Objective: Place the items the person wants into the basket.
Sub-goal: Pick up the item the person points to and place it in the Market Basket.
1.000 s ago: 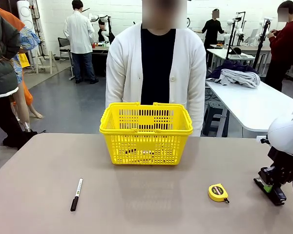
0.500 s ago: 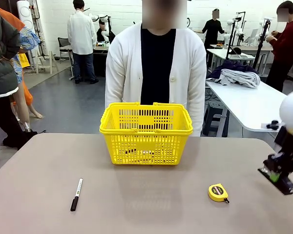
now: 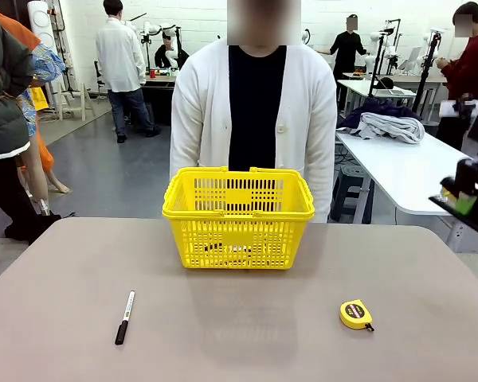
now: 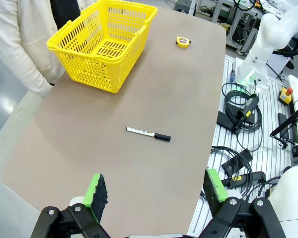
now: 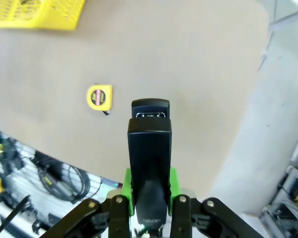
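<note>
Brown table (image 5: 198,74), stapler (image 5: 149,148) pointing away from right tool (image 5: 150,191)

I can't read any text: the print on the marker (image 4: 148,134) barrel, the tape measure (image 5: 99,96) label and the stapler (image 5: 149,163) tip is too small or blurred.

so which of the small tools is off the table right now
The black stapler, clamped in the right gripper in the air. The marker and tape measure lie on the table.

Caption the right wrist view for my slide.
Right gripper clamps a black stapler above the table, tape measure below.
</note>
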